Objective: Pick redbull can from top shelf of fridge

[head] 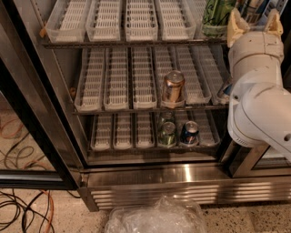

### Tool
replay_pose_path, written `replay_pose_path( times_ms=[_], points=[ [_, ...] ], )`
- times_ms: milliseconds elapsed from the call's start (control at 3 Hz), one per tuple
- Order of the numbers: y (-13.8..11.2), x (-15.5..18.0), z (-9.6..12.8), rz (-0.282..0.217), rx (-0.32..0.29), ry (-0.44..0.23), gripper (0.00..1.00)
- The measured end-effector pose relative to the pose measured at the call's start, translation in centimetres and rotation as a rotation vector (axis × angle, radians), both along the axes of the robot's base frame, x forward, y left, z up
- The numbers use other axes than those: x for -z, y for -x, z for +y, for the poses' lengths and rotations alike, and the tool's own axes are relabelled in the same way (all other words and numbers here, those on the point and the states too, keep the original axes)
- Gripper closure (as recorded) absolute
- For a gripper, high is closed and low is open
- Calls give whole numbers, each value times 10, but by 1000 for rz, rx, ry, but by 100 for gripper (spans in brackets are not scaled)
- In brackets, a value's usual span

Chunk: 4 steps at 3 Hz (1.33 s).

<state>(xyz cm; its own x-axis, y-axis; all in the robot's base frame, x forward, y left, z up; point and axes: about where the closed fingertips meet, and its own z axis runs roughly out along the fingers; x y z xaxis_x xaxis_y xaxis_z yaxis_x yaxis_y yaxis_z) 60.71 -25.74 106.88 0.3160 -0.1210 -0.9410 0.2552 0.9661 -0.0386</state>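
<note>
The fridge (pixel 159 182) stands with its black-framed glass door (pixel 27 118) swung to the left, and three wire racks are on view. The top shelf (pixel 136 43) carries a row of white slotted trays; a tall green-and-black can (pixel 217 16) stands in its right-hand lane. The hand (pixel 254 15) is at the upper right, level with the right end of that shelf, just beside the green-and-black can, with the white arm (pixel 259 104) below it. Its two beige fingers (pixel 236 25) point upward and stand well apart, closed on nothing. Between them, cut off by the upper edge of the view, a blue-and-silver item shows that appears to be the redbull can (pixel 253 6); contact with either finger cannot be confirmed. On the middle rack a copper-gold can (pixel 173 86) stands upright, and a bluish can (pixel 224 92) at the right end is largely hidden by the arm. On the lowest rack a green can (pixel 167 133) and a blue can (pixel 189 132) stand side by side. A clear plastic bag (pixel 157 218) lies on the floor before the fridge, and cables (pixel 22 211) lie at the lower left.
</note>
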Motion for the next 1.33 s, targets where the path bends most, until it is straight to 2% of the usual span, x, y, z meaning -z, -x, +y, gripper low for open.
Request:
replay_pose_path(
  times_ms=[333, 1000, 1333],
  points=[
    [-6, -3, 3, -4, -6, 5, 40],
    [-16, -12, -9, -26, 27, -13, 40],
    [-30, -5, -14, -3, 43, -11, 40]
  ],
)
